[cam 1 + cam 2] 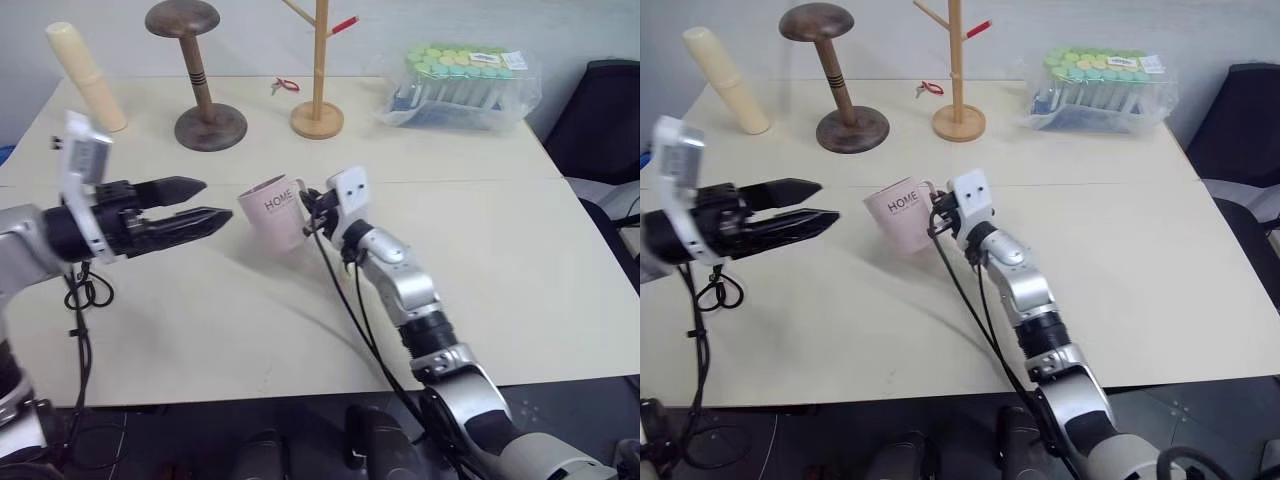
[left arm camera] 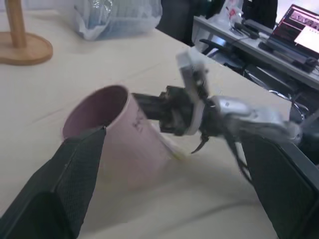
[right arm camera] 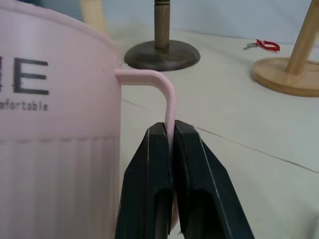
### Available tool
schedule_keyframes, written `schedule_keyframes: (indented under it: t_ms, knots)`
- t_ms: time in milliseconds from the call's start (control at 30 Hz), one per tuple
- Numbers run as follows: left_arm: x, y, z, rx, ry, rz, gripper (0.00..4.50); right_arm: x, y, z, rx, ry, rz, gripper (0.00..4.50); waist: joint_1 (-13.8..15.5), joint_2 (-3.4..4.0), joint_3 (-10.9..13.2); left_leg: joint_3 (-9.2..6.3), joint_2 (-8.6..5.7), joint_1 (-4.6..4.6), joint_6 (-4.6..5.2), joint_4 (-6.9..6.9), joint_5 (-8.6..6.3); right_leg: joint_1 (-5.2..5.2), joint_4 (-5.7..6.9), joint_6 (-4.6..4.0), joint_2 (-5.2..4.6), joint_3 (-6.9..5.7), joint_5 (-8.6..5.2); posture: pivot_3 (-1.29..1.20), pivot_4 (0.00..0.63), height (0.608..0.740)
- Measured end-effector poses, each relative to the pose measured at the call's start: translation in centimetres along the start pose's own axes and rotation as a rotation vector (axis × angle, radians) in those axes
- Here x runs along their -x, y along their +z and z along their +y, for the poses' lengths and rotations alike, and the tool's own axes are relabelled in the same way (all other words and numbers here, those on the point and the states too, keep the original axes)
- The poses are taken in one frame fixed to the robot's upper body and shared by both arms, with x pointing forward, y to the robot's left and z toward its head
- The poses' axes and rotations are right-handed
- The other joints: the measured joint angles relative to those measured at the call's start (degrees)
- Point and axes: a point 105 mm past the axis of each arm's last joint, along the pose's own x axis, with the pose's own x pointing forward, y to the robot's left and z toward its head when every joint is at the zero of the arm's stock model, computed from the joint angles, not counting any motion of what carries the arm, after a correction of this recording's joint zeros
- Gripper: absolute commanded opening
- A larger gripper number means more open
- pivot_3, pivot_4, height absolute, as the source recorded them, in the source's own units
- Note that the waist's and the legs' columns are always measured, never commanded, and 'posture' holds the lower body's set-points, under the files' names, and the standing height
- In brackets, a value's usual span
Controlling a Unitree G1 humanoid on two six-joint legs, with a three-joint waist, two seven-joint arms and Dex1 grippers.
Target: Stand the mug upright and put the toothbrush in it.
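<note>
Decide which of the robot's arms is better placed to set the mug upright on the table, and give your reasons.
Right. The right gripper is already clamped on the handle of the mug, which tilts above the table. The left gripper hangs open beside it, holding nothing.

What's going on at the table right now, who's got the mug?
The right gripper is shut on the thin handle of the pink mug, holding it near the middle of the table. The mug looks tilted rather than standing square. The left gripper is open, pointing at the mug from the other side without touching it. I can't spot the toothbrush.
</note>
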Motion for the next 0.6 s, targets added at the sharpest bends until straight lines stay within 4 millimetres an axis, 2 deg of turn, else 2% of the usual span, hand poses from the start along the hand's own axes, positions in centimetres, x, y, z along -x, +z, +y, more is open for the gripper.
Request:
schedule_keyframes:
  t_ms: [100, 233, 267, 300, 467, 600]
  knots:
    - [1.7, -1.0, -0.3, 0.005, 0.047, 0.088, 4.5, -0.3, -0.8, -0.5, 0.029, -0.033, -0.018, 0.02, -0.78, 0.03, 0.02, -0.18, 0.01, 0.02, -0.02, -0.05, 0.01, 0.06, 0.01, -0.04, 0.0, -0.06, -0.02, 0.0, 0.15, 0.74]
    - [3.0, -1.7, -0.2, -0.002, 0.09, 0.15, 4.5, 0.6, -1.8, -0.4, 0.054, -0.01, -0.049, 0.02, -1.39, 0.05, 0.03, -0.27, 0.03, 0.02, -0.05, -0.08, 0.03, 0.08, 0.01, -0.08, 0.05, -0.08, -0.05, 0.0, 0.15, 0.74]
    - [3.2, -1.9, 0.0, -0.009, 0.104, 0.162, 4.5, 0.8, -2.0, -0.2, 0.065, 0.011, -0.054, 0.55, -1.41, 0.07, 0.03, -0.25, 0.03, 0.05, -0.08, -0.11, 0.04, 0.08, 0.01, -0.09, 0.06, -0.06, -0.05, 0.0, 0.15, 0.74]
    - [3.4, -2.1, 0.2, -0.011, 0.115, 0.167, 4.5, 1.1, -2.3, -0.2, 0.075, 0.026, -0.05, 0.73, -1.39, 0.07, 0.04, -0.25, 0.03, 0.05, -0.08, -0.12, 0.04, 0.08, 0.02, -0.1, 0.07, -0.05, -0.06, 0.0, 0.15, 0.74]
    - [3.3, -2.2, 1.1, -0.029, 0.134, 0.15, 4.5, 2.6, -3.9, 0.2, 0.111, 0.099, -0.004, 2.46, -1.04, 0.08, 0.05, -0.28, 0.02, -0.01, -0.09, -0.09, 0.04, 0.08, 0.0, -0.11, 0.02, -0.04, -0.06, 0.0, 0.15, 0.74]
    - [1.9, -1.6, 0.8, -0.062, 0.078, 0.134, 4.5, 3.1, -3.1, 0.1, 0.182, 0.129, -0.01, 3.86, -1.0, 0.08, 0.05, -0.28, 0.03, 0.0, -0.09, -0.08, 0.04, 0.08, 0.01, -0.11, 0.03, -0.03, -0.06, 0.0, 0.15, 0.74]
